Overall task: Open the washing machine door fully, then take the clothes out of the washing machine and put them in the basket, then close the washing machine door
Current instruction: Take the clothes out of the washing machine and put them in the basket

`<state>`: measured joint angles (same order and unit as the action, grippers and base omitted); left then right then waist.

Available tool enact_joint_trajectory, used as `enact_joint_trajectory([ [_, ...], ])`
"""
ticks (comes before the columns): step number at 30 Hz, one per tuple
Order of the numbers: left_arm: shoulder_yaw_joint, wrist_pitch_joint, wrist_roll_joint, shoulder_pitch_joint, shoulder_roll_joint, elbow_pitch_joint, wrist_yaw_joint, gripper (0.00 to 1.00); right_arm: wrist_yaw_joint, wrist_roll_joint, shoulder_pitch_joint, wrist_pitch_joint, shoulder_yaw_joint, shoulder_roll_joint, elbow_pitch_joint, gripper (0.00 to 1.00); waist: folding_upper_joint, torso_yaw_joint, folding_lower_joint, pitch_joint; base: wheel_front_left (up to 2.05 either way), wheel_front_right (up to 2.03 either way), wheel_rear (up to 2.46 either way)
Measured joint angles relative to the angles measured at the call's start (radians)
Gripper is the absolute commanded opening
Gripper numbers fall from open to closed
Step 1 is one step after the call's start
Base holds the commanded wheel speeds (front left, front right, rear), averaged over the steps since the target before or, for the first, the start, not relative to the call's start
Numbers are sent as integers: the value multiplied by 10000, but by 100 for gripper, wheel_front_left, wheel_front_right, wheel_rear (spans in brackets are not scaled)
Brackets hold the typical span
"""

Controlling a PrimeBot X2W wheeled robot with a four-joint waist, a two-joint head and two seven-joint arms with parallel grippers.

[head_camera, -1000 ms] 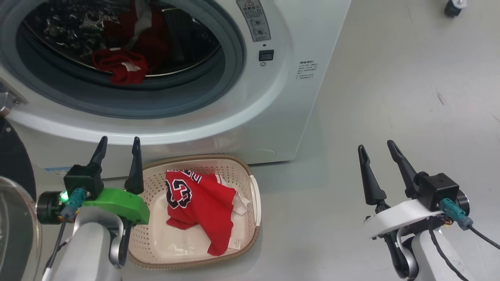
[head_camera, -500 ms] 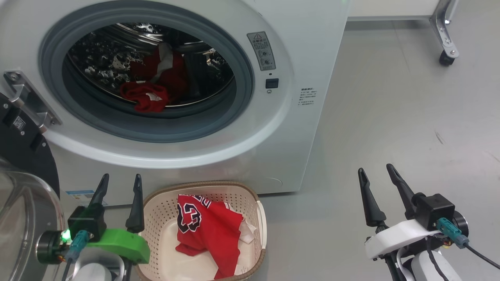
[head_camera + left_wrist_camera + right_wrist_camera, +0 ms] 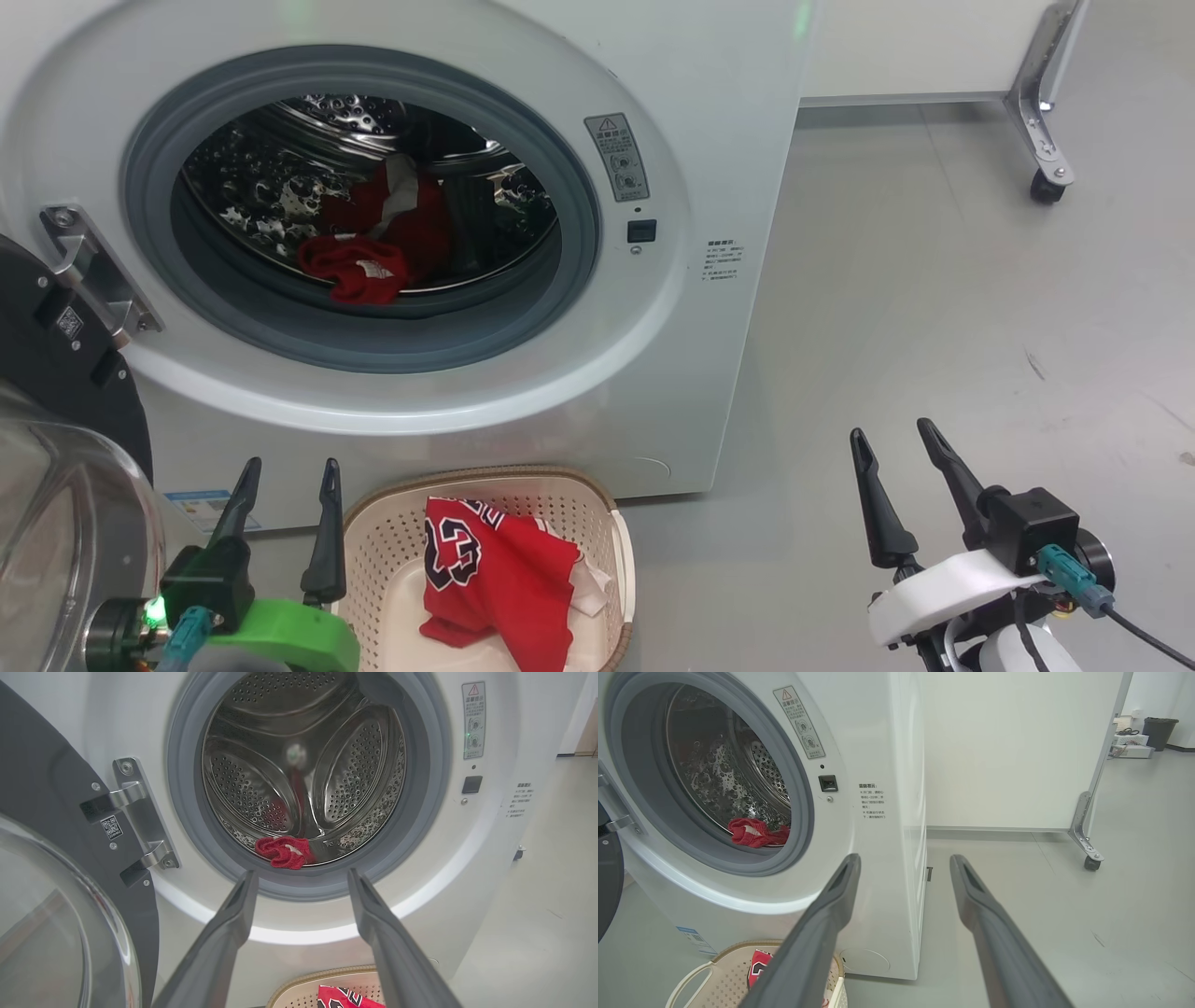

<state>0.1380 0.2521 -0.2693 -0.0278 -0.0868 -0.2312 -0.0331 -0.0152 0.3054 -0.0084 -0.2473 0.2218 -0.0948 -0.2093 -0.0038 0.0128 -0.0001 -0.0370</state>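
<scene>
Inside the washing machine [image 3: 728,392], limp, light clothes [image 3: 359,273] are judged best pinched at a fold; left gripper [image 3: 289,465] and right gripper [image 3: 890,430] are spread wide, empty.

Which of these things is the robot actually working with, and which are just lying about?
Job: washing machine, its open door, red garment inside, basket, red jersey in it.
Lying about: wheeled frame, black bin.

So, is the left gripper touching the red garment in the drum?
Apart. Head view: left gripper open down by the basket; red garment lies up inside the drum.
</scene>
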Motion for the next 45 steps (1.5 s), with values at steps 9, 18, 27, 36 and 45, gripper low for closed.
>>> enact_joint_trajectory([
  [9, 46, -58, 2, 350, -15, 596, -71, 100, 19, 8, 177, 58, 13, 4, 151, 100, 0, 99, 0, 126, 0, 0, 0],
  [18, 121, -265, 33, 702, -23, 1062, -144, 100, 81, 19, 215, 134, 13, 2, 295, 100, 0, 91, 0, 133, 0, 0, 0],
  [27, 161, -479, 88, 840, -63, 1440, -159, 100, 92, 19, 320, 192, 17, -4, 445, 100, 0, 49, 0, 79, 0, 0, 0],
  [36, 167, -665, 90, 852, -138, 1726, -159, 100, 92, 19, 323, 267, 58, -17, 732, 100, 0, 8, 0, -217, 0, 0, 0],
  [45, 198, -1112, 100, 302, -387, 1724, -42, 100, 92, 17, 275, 395, 107, -31, 1055, 100, 0, 1, 0, -764, 0, 0, 0],
])
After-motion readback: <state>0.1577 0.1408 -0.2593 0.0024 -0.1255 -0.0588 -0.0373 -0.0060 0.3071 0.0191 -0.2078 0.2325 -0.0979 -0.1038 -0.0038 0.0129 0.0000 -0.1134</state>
